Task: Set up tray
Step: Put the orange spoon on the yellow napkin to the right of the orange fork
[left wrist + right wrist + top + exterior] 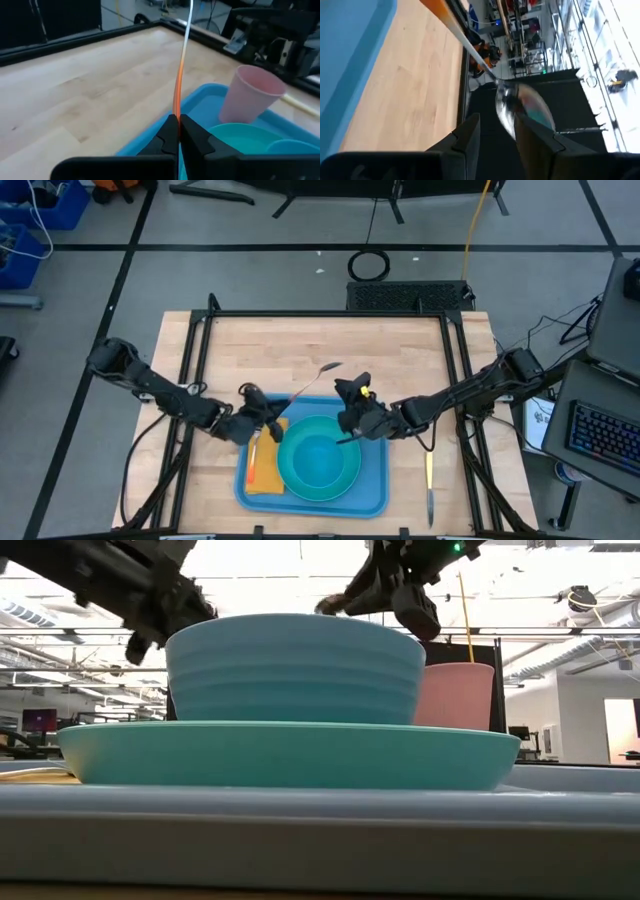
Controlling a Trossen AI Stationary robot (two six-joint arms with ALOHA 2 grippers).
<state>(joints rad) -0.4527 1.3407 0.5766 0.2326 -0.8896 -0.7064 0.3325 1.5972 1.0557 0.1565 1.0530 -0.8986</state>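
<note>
On the left, the left claw (262, 412) hangs over the back left corner of the blue tray (372, 498), fingers pinched together on the orange handle of a spoon (305, 387) that slants up over the wooden surface (300, 340). The tray sits at the front middle, carrying an orange napkin (265, 475), a turquoise plate (345, 480) and a pink cup (250, 97). The right claw (350, 415) stands apart over the tray's back edge. A knife (429, 485) lies to the right.
</note>
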